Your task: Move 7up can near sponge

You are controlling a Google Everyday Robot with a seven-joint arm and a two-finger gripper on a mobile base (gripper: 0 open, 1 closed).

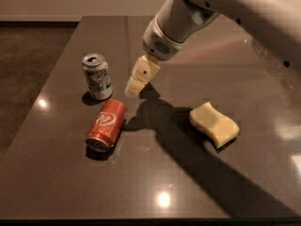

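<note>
1. Tool. The gripper [133,87] is in the upper centre of the frame, at the end of a white, smooth-shelled arm [188,18] that enters from the upper right. Its cream-coloured end section points down and to the left. How wide it stands cannot be told from this view. It is just to the right of the 7up can [98,76], with a visible gap between them.

2. Task items. The 7up can stands upright at centre left, with green-and-white print and a silver top. The sponge [214,124] lies flat at centre right, well apart from the can. It is pale yellow foam with wavy edges.

3. Other items. A red can [106,125] with a white logo lies on its side just below the 7up can. All items rest on a dark, glossy table [56,173] showing bright reflections.
</note>
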